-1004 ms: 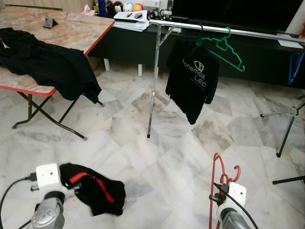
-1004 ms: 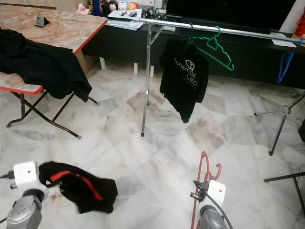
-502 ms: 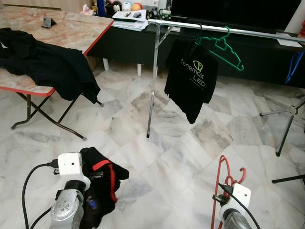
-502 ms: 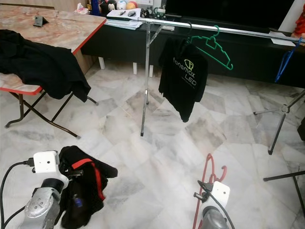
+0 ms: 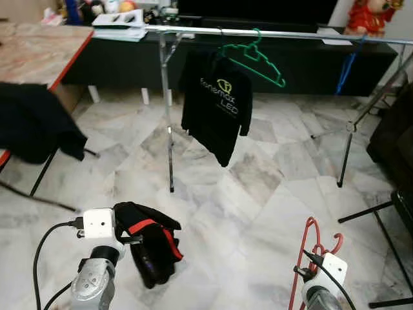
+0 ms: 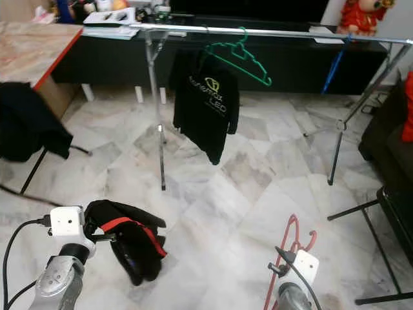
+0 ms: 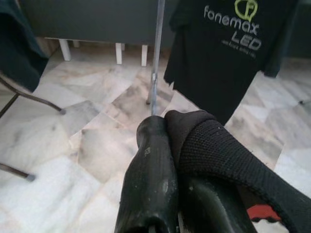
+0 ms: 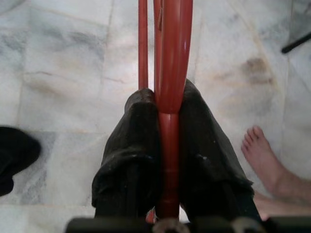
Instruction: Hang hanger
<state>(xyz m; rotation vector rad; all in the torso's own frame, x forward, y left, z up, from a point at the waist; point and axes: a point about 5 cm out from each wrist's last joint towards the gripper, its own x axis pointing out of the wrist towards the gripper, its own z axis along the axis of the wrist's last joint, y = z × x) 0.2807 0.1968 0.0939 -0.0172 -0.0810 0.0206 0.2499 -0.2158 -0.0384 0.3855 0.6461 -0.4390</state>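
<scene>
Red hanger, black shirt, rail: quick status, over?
Right gripper shut on red hanger. Left gripper shut on black shirt. Rail ahead across bare floor; green hanger already hanging there.

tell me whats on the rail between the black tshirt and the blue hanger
One green hanger, empty, hangs on the rail between the black t-shirt and the blue hanger; beyond it the rail is bare, as the left eye view shows.

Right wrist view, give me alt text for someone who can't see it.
The right gripper is shut on a red hanger, its bars running up between the two black fingers over a pale marble floor. A person's bare foot stands on the floor beside the gripper, and a dark cloth lies at the opposite edge.
</scene>
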